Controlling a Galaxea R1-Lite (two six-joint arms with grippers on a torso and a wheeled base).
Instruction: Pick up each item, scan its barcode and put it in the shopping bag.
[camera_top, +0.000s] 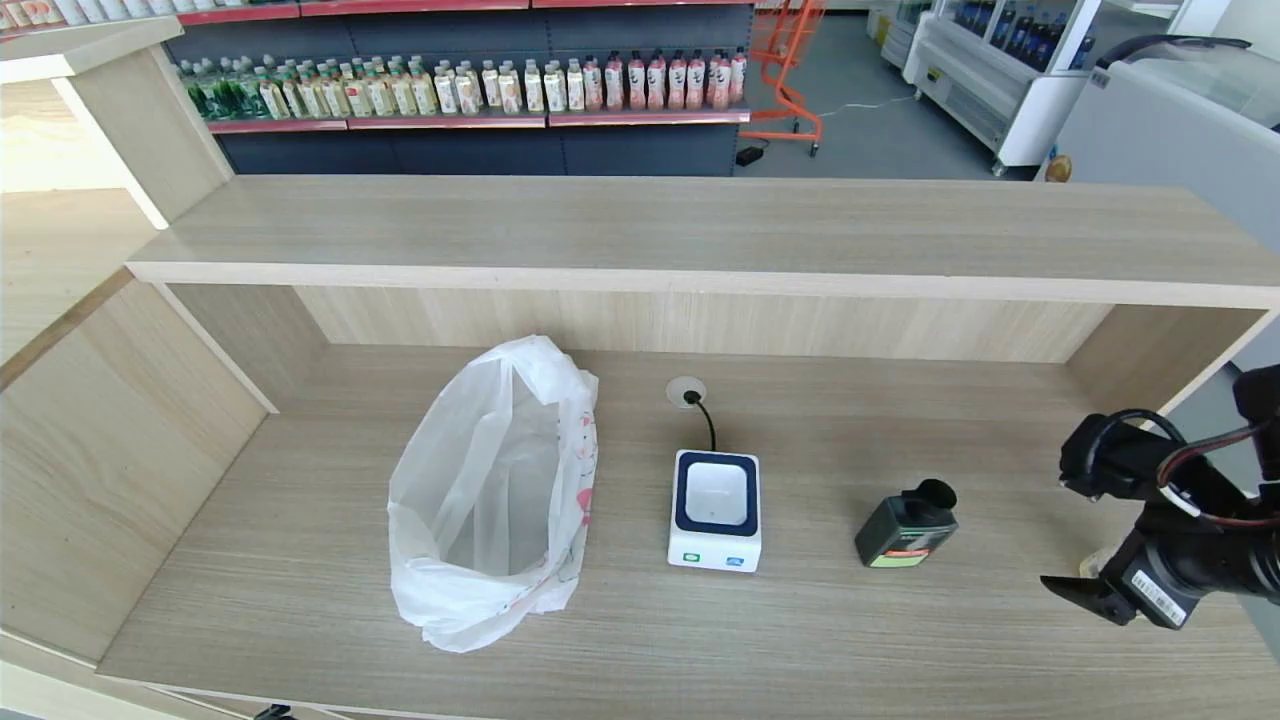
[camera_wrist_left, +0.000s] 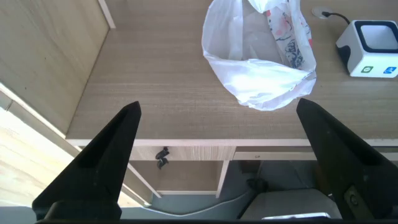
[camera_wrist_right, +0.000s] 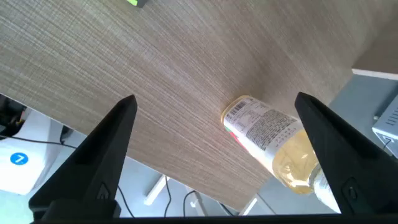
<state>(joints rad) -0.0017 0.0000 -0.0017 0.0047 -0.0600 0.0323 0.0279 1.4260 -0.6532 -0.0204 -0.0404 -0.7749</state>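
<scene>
My right end effector (camera_wrist_right: 216, 99) is wide open over a clear bottle (camera_wrist_right: 273, 146) that lies on the table (camera_top: 800, 640). My left end effector (camera_wrist_left: 219, 104) is open too, holding nothing. The shopping bag (camera_top: 495, 490) sits open just beside the scanner (camera_top: 714, 508), and a dark green bottle (camera_top: 905, 528) stands on the scanner's other side.

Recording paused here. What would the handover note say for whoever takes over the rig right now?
Left claw: open, empty, over the near edge of the counter, close to the shopping bag.
Right claw: open, empty, above the clear bottle lying at the counter's right end.
Scanner: mid-counter, right of the bag. The dark bottle stands to the scanner's right.
Done: nothing bagged; the bag looks empty.
Left: pick up, scan and bag both bottles.
</scene>
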